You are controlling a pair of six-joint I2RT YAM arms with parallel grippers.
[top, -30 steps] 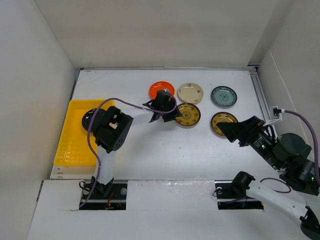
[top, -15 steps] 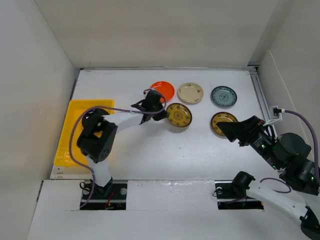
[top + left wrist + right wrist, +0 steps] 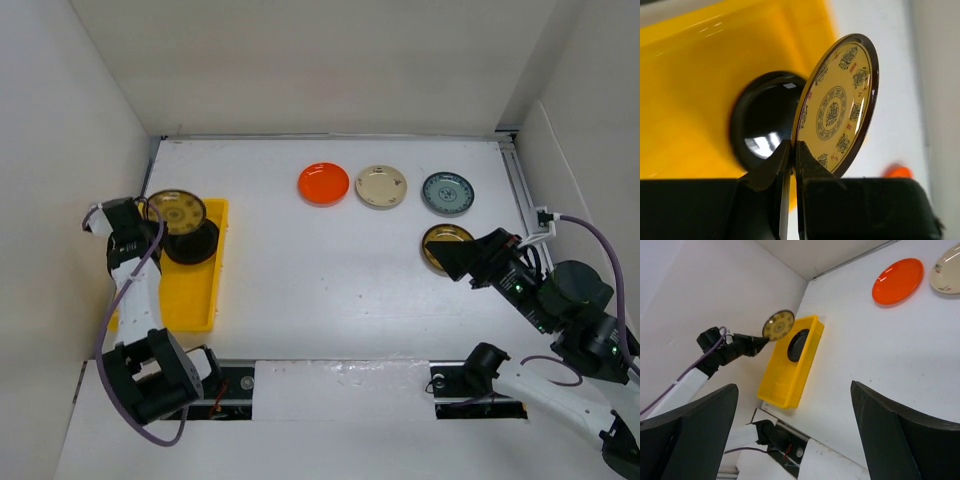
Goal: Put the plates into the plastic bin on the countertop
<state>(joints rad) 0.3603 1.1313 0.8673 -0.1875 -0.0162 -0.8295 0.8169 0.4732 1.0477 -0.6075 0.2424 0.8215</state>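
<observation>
My left gripper is shut on the rim of a brown-gold patterned plate and holds it above the far end of the yellow plastic bin. In the left wrist view the plate stands on edge in my gripper, over a black plate lying in the bin. The black plate also shows from above. My right gripper is open and empty, over the near edge of a second brown-gold plate. An orange plate, a cream plate and a teal-grey plate lie in a row.
White walls close in the countertop on the left, back and right. A metal rail runs along the right edge. The bin stands near the left wall. In the right wrist view the orange plate and the bin show.
My left arm has swung from the middle of the countertop to the far left, carrying the brown-gold plate to above the bin. The right arm has barely moved.
</observation>
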